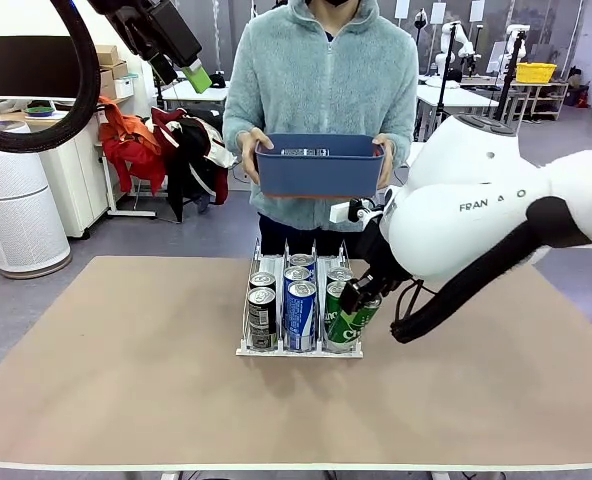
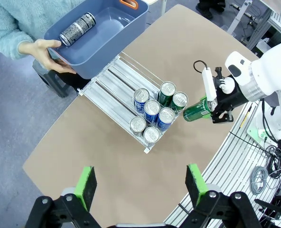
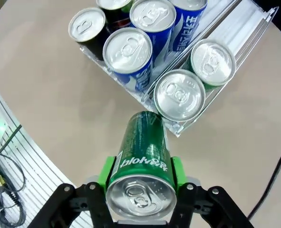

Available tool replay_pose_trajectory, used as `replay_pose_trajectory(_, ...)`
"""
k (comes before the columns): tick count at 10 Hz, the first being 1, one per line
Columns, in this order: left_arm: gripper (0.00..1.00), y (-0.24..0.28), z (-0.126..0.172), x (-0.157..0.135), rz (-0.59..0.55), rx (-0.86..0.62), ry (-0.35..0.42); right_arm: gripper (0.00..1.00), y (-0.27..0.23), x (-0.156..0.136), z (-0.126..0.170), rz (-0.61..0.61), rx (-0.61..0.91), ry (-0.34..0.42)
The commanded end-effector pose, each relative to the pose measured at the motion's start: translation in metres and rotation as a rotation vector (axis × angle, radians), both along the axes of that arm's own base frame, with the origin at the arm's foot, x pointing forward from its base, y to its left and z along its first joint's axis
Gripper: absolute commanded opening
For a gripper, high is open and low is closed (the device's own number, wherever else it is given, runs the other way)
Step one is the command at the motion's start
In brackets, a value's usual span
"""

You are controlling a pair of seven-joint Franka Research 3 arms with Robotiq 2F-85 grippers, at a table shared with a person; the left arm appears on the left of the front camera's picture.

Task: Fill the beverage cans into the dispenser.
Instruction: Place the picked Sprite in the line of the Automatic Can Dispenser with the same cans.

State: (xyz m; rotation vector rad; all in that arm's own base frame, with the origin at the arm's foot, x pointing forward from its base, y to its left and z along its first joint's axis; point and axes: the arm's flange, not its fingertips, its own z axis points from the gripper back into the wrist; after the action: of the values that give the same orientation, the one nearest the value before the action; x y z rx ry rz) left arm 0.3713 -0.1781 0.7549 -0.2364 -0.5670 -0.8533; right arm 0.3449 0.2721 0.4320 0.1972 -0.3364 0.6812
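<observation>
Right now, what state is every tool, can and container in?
dispenser: seven cans upright at one end, rest bare.
blue tub: held in person's hands, one black can lying inside.
left tool: open, empty.
right tool: shut on green can, tilted, beside the dispenser.

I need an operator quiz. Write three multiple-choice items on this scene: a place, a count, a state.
1. Where is the lying black can? A) in the tub B) on a shelf C) on the floor
2. How many green cans stand in the dispenser? A) one B) two C) four
3. The right gripper is: A) open B) shut on a tilted green can C) holding a blue can
A: it lies inside it. B: two tops share a lane. B: green pads clamp it.
</observation>
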Motion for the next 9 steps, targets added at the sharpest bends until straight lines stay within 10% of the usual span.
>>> replay_pose_trajectory(1,1.00,0.001,0.000,0.000,-0.001,0.000,0.001,0.58,0.007,0.020,-0.002,-0.028,0.032,-0.055)
replay_pose_trajectory(9,1.00,0.001,0.000,0.000,-0.001,0.000,0.001,0.58,0.007,0.082,-0.007,-0.059,-0.029,-0.071)
